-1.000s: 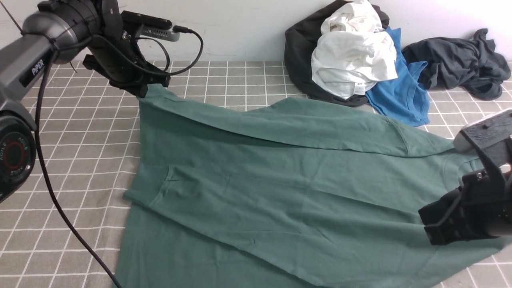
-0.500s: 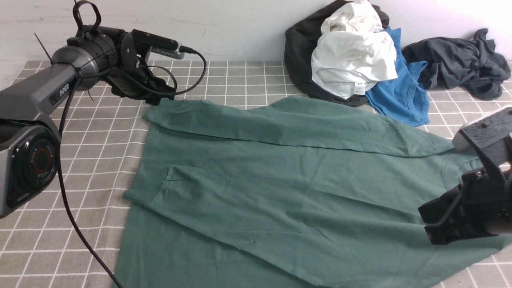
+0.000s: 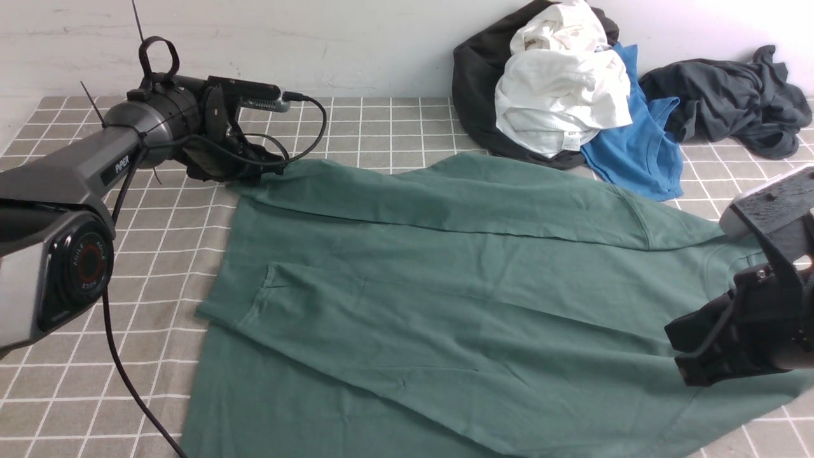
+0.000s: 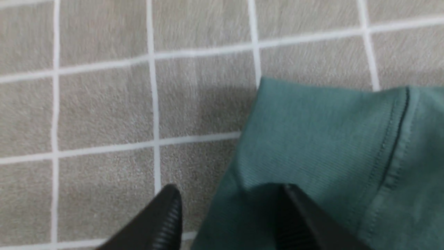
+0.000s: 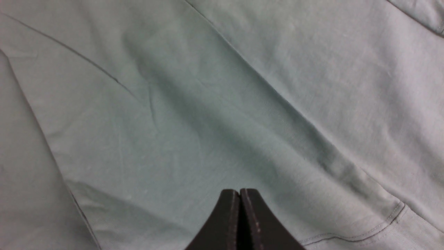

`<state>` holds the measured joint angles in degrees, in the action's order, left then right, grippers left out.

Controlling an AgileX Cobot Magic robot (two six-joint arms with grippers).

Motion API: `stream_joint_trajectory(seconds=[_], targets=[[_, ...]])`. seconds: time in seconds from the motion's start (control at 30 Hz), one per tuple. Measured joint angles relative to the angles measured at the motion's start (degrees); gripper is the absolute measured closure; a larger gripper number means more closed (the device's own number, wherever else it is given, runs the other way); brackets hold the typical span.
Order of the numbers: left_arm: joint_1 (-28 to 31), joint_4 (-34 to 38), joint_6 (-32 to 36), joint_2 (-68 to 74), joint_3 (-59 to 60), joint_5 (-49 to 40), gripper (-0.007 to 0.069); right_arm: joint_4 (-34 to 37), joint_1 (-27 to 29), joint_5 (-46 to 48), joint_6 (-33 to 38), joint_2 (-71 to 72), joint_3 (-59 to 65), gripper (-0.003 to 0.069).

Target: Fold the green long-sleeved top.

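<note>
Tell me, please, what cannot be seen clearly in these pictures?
- Front view: fingertips of the left hand, hidden behind its own wrist.
- Front view: near hem of the green top, cut off by the bottom edge.
- Right wrist view: whether the shut right hand touches the top.
- Front view: the label on the white garment, too small to read.

Grey left arm [image 3: 63,178] bears white "PIPER" lettering, a red-ringed black joint cap [image 3: 81,272] and a black cable [image 3: 124,381]; left gripper [image 4: 229,194] and right gripper [image 5: 240,194] are black.
</note>
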<state>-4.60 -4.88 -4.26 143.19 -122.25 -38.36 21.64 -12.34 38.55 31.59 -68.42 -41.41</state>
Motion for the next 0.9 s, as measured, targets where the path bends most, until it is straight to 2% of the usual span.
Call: stream_joint_trajectory(seconds=[0.03,0.07,0.17,0.23,0.47,0.63,0.8,0.9], targets=[[0.0,0.3,0.0,0.0,0.0,0.0,0.0397,0.0,0.0,0.0,0.0,0.0,0.0,0.0669],[-0.1,0.4,0.0,-0.1,0.0,-0.3,0.0498,0.0,0.0,-0.1,0.0,0.0,0.0,0.0669],[-0.1,0.3,0.1,-0.6,0.0,-1.4,0.0599,0.0,0.0,-0.1,0.1,0.0,0.0,0.0669],[0.0,0.3,0.3,-1.6,0.2,-2.8,0.0619,0.0,0.0,-0.1,0.6,0.0,0.0,0.0669],[-0.4,0.3,2.0,-9.6,0.2,-13.1,0.0622,-0.1,0.0,-0.1,1.1,0.0,0.0,0.0669],[-1.3,1.5,3.8,-17.5,0.1,-29.7,0.0622,0.1,0.0,0.3,1.2,0.0,0.0,0.0669],[-1.7,4.0,4.8,-21.8,5.1,-31.8,0.0622,0.1,0.0,1.8,1.2,0.3,0.0,0.0669],[-2.2,4.9,5.2,-25.9,13.4,-32.1,0.0622,0.1,0.0,2.6,1.2,1.6,0.0,0.0669]])
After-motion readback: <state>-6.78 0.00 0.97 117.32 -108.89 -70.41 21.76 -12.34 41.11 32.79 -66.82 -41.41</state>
